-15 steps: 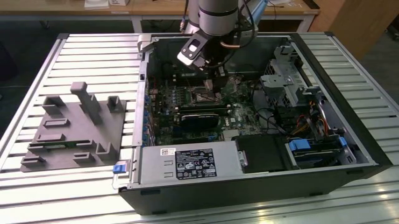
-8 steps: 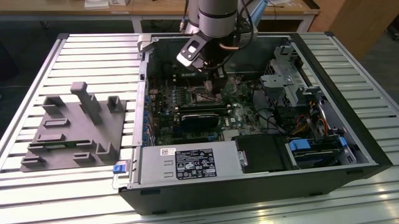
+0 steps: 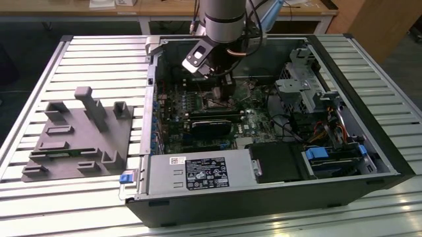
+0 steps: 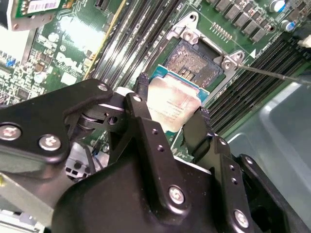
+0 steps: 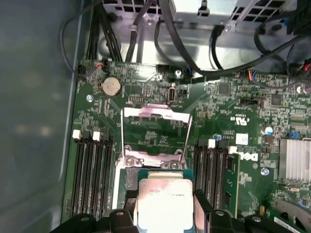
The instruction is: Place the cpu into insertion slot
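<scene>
Work is partly done. The gripper [image 4: 173, 99] is down inside the case [image 3: 264, 207], over the green board [image 5: 233, 131]. Its two black fingers [image 4: 146, 116] are squeezed on the cpu [image 4: 176, 106], one on each side, so the cpu is held up off the board. In both wrist views its pale face points at the camera.

The slot [image 4: 194, 60] is just beside the cpu, and a bit of it is hidden under the cpu's far edge. The slot's dark middle is bare, with nothing in it. In the first wrist view its shiny lid [image 5: 155, 112] is flipped up out of the way, so the slot looks ready.

So the picking up and the carrying look finished. The cpu is not in the slot yet. I think it does not hang square over the dark middle, because it covers only the near rim. Left to do: get the cpu lined up and lying flat in the slot, with the fingers off it. How high it hangs above the slot, I cannot tell.
</scene>
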`<state>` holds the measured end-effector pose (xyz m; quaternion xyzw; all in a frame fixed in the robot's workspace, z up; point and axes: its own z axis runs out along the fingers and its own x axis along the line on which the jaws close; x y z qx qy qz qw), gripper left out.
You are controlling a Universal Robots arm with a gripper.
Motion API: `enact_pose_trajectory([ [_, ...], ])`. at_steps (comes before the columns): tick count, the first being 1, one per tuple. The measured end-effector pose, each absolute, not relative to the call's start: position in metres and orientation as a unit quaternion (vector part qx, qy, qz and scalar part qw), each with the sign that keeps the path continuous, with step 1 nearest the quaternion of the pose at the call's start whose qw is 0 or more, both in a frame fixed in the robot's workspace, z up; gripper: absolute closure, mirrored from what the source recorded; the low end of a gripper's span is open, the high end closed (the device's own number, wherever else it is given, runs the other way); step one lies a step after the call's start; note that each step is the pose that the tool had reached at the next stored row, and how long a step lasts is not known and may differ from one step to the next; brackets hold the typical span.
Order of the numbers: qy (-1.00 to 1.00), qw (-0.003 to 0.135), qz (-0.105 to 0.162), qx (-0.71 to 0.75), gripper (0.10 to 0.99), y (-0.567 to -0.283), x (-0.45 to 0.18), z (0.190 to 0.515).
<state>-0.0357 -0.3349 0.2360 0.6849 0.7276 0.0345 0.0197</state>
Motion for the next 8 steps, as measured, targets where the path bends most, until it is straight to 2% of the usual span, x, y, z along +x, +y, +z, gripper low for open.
enact_pose_trajectory([
  [8,0.728,0.020,0.034,0.685,0.549,-0.3321,-0.0398,0.2274],
])
